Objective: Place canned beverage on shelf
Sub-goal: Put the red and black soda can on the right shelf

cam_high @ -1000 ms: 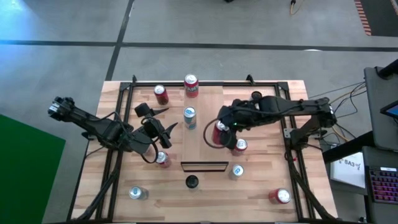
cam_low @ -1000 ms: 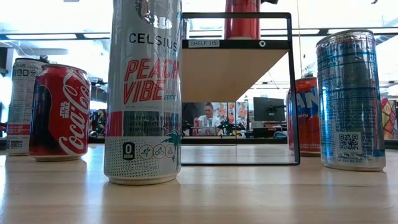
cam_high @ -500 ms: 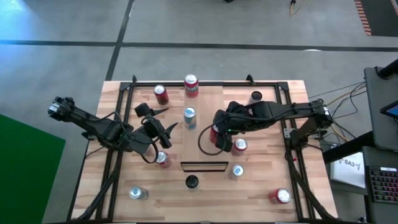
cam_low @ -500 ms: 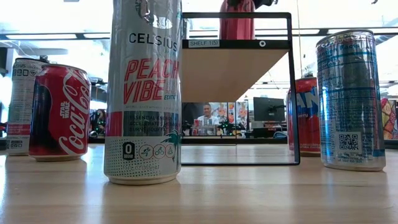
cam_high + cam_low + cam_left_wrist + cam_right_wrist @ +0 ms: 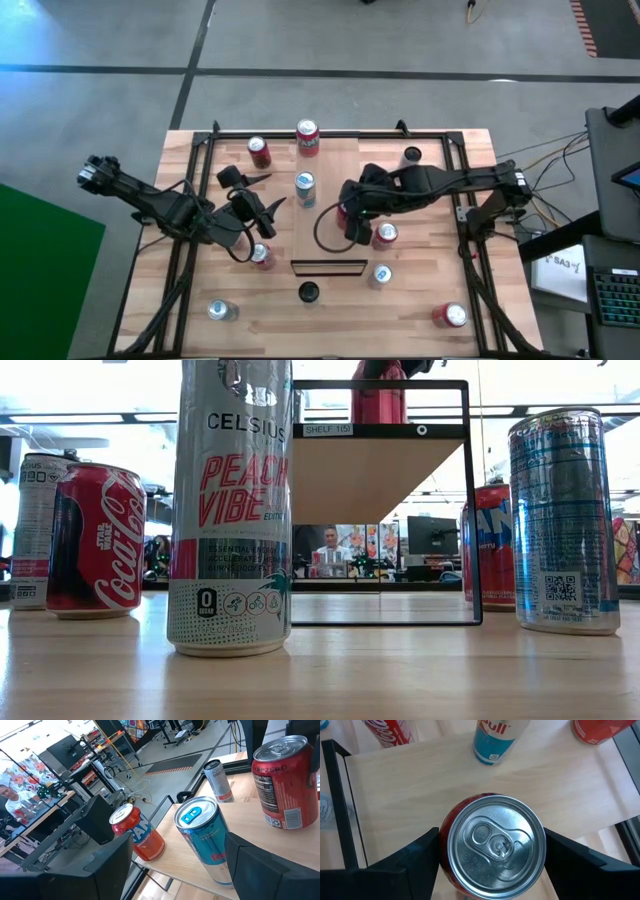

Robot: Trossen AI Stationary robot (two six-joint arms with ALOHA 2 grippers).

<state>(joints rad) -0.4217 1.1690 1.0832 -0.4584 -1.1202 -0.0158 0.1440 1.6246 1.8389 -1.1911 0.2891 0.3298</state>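
On the smooth pale-wood shelf (image 5: pixel 560 800), the right tool (image 5: pixel 492 862) pinches a round red can (image 5: pixel 492 845).

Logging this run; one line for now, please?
right gripper: holds red can over shelf | left gripper: open, waiting beside shelf

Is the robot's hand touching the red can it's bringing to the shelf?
Touching. The right wrist view shows the right gripper fingers against both sides of the red can.

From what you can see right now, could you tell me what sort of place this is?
Probably a robotics lab: a wooden table on bare concrete floor, a keyboard beside it, workbenches and monitors behind.
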